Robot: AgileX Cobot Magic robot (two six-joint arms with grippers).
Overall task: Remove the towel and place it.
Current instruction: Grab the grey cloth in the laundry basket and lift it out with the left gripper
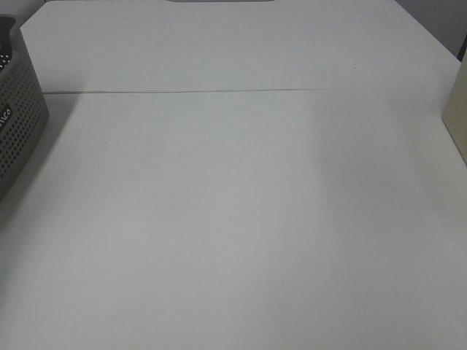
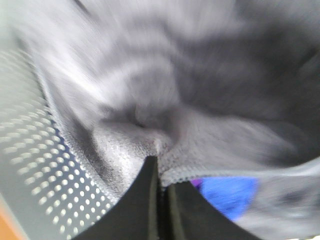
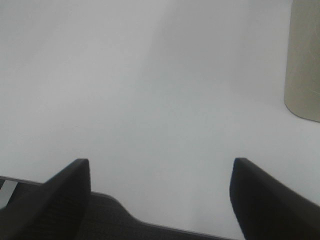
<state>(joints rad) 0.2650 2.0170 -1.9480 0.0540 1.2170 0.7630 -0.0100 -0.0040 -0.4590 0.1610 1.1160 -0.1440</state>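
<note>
Left hand [image 2: 160, 166], pressed fully together on a pinched fold of the towel [image 2: 190, 85], which lies inside the basket [image 1: 18, 124] at 9 o'clock of the tabletop [image 1: 241, 219]. Lift straight up, clear of the basket, before swinging toward 3 o'clock. The right hand [image 3: 161, 163] hangs spread wide, empty.

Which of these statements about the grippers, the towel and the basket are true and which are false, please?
1. The left gripper is shut on a fold of the towel. True.
2. The right gripper holds the towel. False: it is open and empty above the white table.
3. The towel lies spread across the table. False: it is bunched against the perforated basket wall.
4. The basket stands at the left edge of the exterior high view. True.
</note>
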